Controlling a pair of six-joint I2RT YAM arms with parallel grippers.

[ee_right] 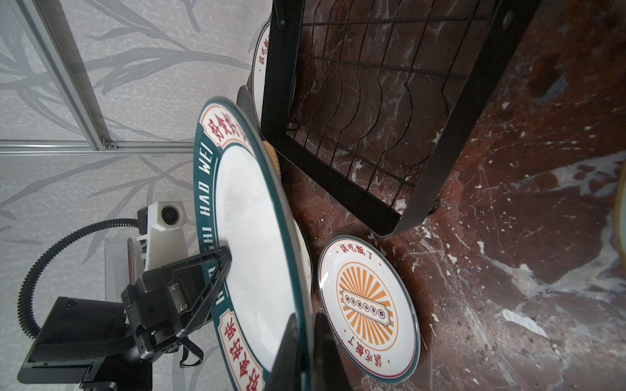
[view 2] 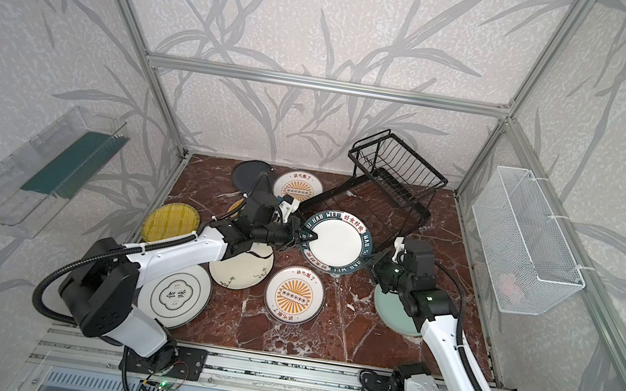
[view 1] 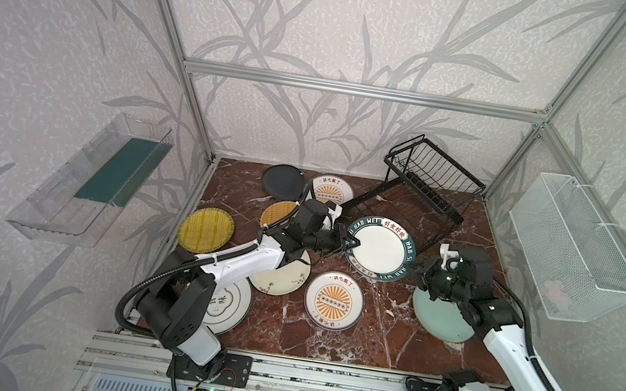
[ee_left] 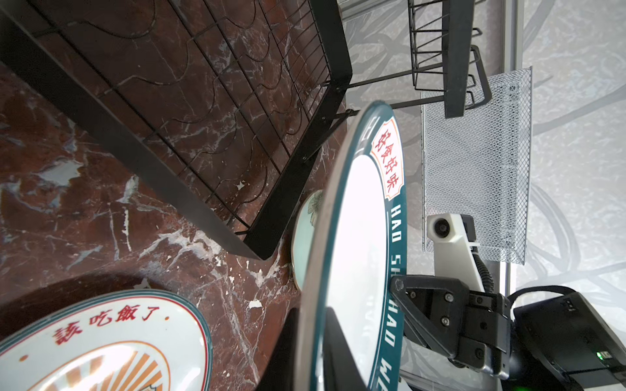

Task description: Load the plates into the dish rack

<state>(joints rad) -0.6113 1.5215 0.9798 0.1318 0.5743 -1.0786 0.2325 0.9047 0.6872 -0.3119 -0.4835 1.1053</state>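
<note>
The left arm (view 1: 235, 256) reaches from its base at the near left edge, its forearm passing over the cream floral plate (view 1: 286, 281), wrist turned so that the left end effector (view 1: 350, 243) points right. The right arm (view 1: 507, 347) stretches from the near right towards the far left, over the pale green plate (view 1: 436, 318), with the right end effector (view 1: 414, 267) pointing left. Both end effectors are clamped on opposite rims of one teal-rimmed plate (view 1: 379, 246). It is held face up, raised above the table (view 1: 343, 344), just beside the near corner of the dish rack (view 1: 430, 189); the wrist views show fingers on either side of the rim.

Both top views show nine plates:
- the held one
- two orange-sunburst plates, one far (view 1: 329, 190) and one near (view 1: 333, 300)
- one black plate (view 1: 283, 181)
- one orange woven plate (view 1: 278, 213)
- one yellow woven plate (view 1: 205, 230)
- one cream floral
- one white plate with a thin dark ring (view 1: 225, 305)
- one pale green

There is one dish rack, at the far right.
</note>
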